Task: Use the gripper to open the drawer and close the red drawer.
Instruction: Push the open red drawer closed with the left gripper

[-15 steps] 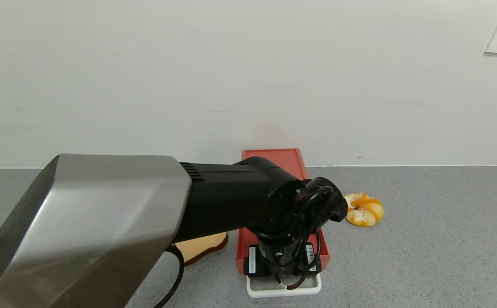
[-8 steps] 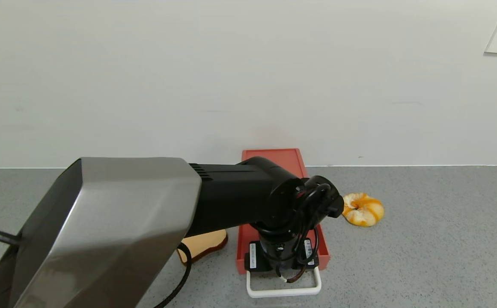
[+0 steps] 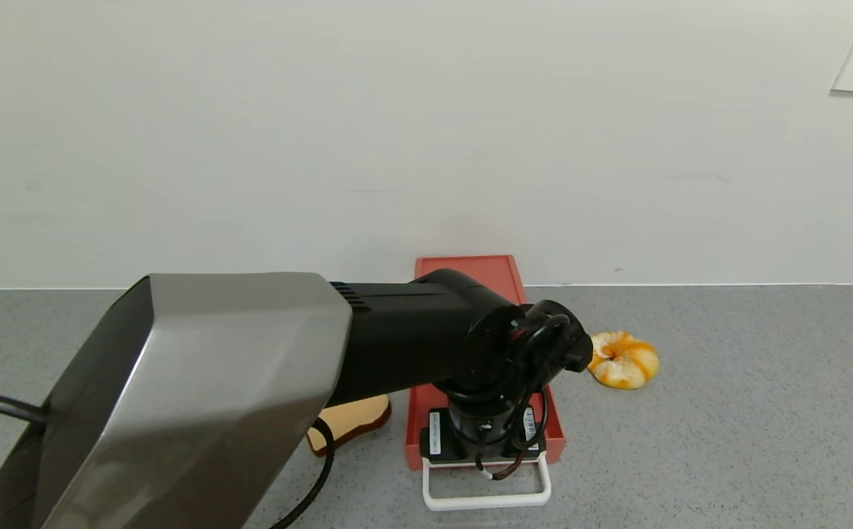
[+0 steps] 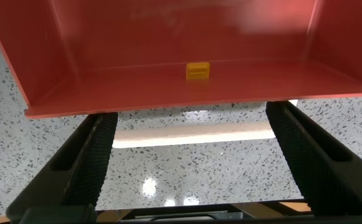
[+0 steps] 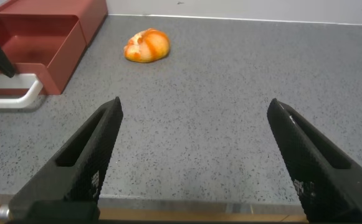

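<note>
Salmon-red flat plastic drawer box [image 3: 482,283] sits on the grey speckled countertop [image 3: 749,411] against the white wall, tray pulled out toward the robot, white rectangular loop handle [image 3: 486,494] at the near end. Left gripper [image 4: 190,146] points down over the handle just in front of the tray's front edge; jaws apart, one dark finger [image 4: 93,155] either side, the white bar between them and not visibly touched. In the head view the black arm hides the fingers and most of the tray. Small yellow tab [image 4: 197,71] inside the tray. Right gripper [image 5: 196,158] hovers well above the countertop's height, well apart from the drawer, jaws wide apart, holding nothing. Orange-and-white round bun [image 3: 623,358] right of drawer; tan bread slice [image 3: 349,420] left, mostly hidden by arm.
</note>
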